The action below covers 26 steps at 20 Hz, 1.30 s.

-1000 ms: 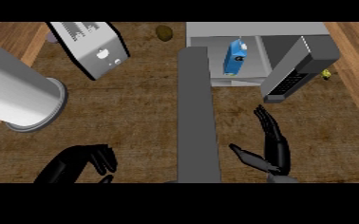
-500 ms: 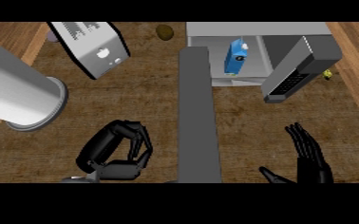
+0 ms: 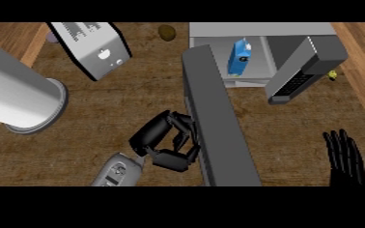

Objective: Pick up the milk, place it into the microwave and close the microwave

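The blue milk carton [image 3: 241, 58] stands inside the grey microwave [image 3: 264, 29] at the upper right. The microwave's door [image 3: 214, 121] hangs open and shows edge-on as a long dark grey bar running down the middle of the counter. My left hand [image 3: 162, 141] is at the door's left face near its lower end, fingers curled and touching the door, with nothing held. My right hand [image 3: 345, 155] shows at the lower right edge, away from the microwave, fingers straight and pointing up.
A silver toaster [image 3: 92, 48] lies at the upper left and a large grey cylinder [image 3: 25, 99] at the left edge. A small brown object [image 3: 167, 32] sits left of the microwave. The keypad panel [image 3: 299, 75] juts out at the right.
My left hand has moved up and to the right until it reached the door's left face. My right hand has drawn back down to the lower right edge.
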Motion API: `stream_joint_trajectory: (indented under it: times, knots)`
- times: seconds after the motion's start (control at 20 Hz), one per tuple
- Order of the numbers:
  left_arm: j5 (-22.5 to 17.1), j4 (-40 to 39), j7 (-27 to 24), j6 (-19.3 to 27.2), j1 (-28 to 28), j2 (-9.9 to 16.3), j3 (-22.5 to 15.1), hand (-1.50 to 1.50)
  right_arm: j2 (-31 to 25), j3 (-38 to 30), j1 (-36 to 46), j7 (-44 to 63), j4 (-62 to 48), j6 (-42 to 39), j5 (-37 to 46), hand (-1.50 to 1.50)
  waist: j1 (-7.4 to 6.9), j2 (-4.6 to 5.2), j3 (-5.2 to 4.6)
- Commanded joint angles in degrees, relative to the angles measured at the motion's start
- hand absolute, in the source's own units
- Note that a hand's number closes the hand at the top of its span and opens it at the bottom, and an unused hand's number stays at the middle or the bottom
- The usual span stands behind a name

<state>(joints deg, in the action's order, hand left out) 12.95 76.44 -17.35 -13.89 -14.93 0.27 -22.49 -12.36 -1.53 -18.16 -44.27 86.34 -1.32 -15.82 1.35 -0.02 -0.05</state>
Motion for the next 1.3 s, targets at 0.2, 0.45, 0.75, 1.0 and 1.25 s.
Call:
stream_joint_trajectory:
  times: [0.2, 0.45, 0.75, 1.0, 1.25]
  knots:
    - [-6.71, -16.51, 3.52, 15.7, -11.95, -0.25, -16.5, 1.5, -4.44, -2.8, -1.77, 5.51, 10.79, -3.7, -4.27, -1.5, 1.36, 0.34, -0.04]
    - [-17.31, -22.56, 5.95, 19.48, -17.61, -0.25, -25.77, 1.5, -5.49, -1.53, -0.14, 6.73, 12.64, -6.92, -5.63, -1.5, 3.84, 0.84, -0.06]
    - [-26.47, -22.04, 4.72, 25.42, -21.76, -0.25, -30.78, -1.5, -7.41, 0.36, 0.39, 10.21, 17.72, -9.16, -6.41, -1.5, 7.21, 1.44, -0.21]
    - [-33.41, -20.21, 2.02, 28.26, -25.27, -0.25, -30.41, 1.5, -8.04, 2.13, 4.13, 12.65, 20.72, -10.09, -7.19, -1.5, 9.29, 2.06, -0.31]
    - [-38.15, -20.69, -1.22, 30.44, -29.36, -0.26, -28.81, 1.5, -9.71, 2.6, 4.82, 14.05, 23.01, -12.16, -8.48, -1.5, 12.9, 2.62, -0.35]
